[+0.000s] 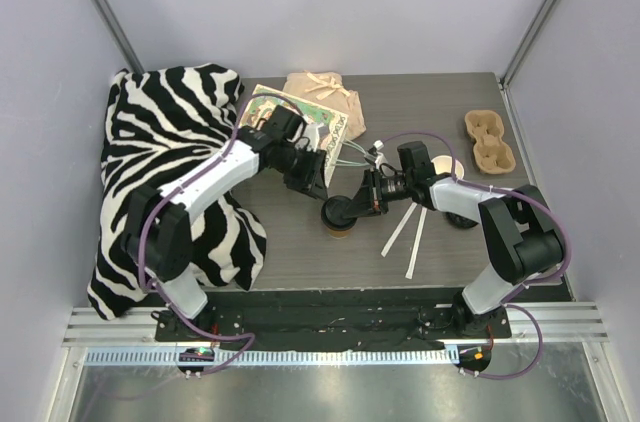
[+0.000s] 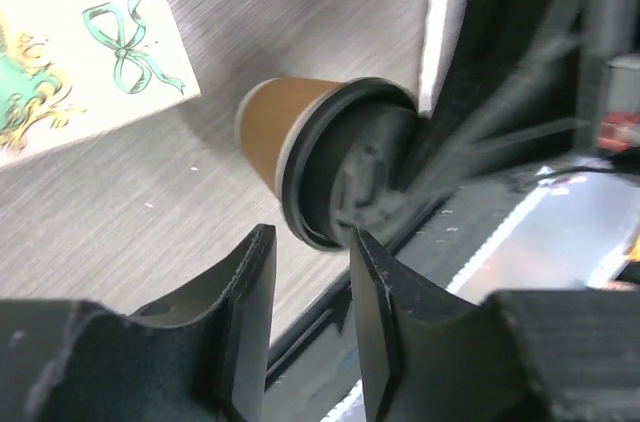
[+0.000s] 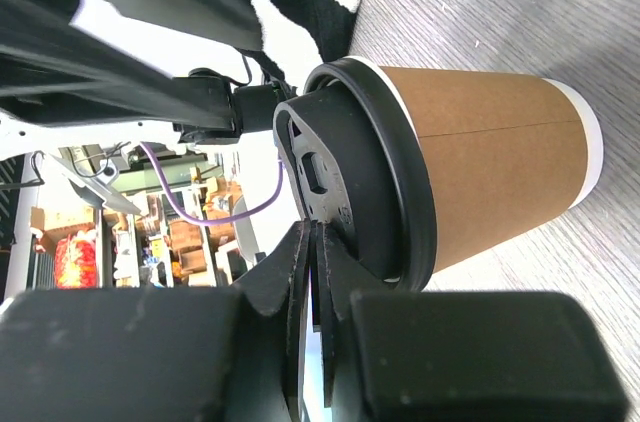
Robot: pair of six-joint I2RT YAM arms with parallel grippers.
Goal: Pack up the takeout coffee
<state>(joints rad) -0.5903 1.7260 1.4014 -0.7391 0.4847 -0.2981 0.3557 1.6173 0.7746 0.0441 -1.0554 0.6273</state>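
The takeout coffee (image 1: 341, 219), a kraft-brown paper cup with a black lid, stands on the table's middle. In the right wrist view the cup (image 3: 490, 167) fills the frame, and my right gripper (image 3: 315, 232) is shut on a thin edge of its black lid (image 3: 345, 172). From the left, my left gripper (image 1: 312, 182) hovers close above the cup. In the left wrist view its jaws (image 2: 312, 237) stand open with nothing between them, and the lidded cup (image 2: 330, 157) sits just past the fingertips.
A zebra-print cloth (image 1: 165, 157) covers the left side. At the back lie a brown paper bag (image 1: 322, 94) and a printed card (image 1: 300, 120). A pulp cup carrier (image 1: 490, 140) sits at the back right. White strips (image 1: 405, 232) lie near the cup.
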